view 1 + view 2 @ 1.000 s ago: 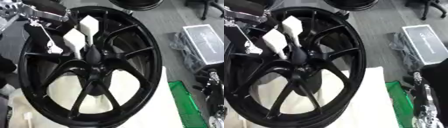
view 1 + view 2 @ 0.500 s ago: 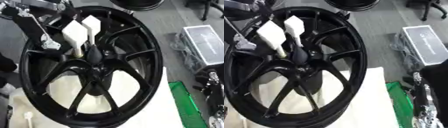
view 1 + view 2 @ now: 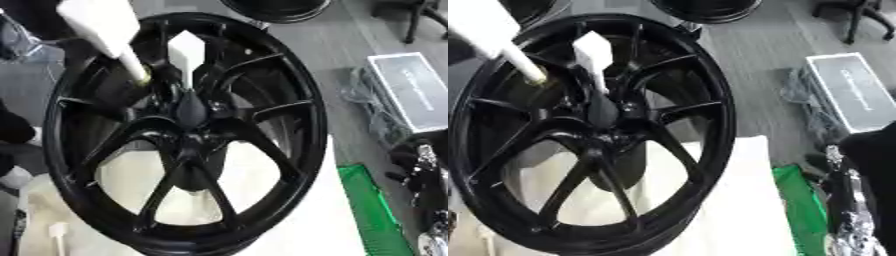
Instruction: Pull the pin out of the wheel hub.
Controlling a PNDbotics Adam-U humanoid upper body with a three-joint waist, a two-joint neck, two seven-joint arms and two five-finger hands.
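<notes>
White pin (image 3: 103,30) raised at upper left, tip over the spokes, black wheel hub (image 3: 188,131) lying tilted on white cloth (image 3: 324,220), second white pin (image 3: 186,50) at its centre, grey box (image 3: 409,91) with unreadable lettering, right hand (image 3: 849,210) lower right, fingers' state unclear

The wheel (image 3: 184,135) is lying tilted on a sheet (image 3: 306,220). One pin (image 3: 185,50) is standing at the hub (image 3: 191,112); another pin (image 3: 105,30) is held up and left of it. A box (image 3: 407,90) is lying right, a mat (image 3: 376,210) in front of it.
</notes>
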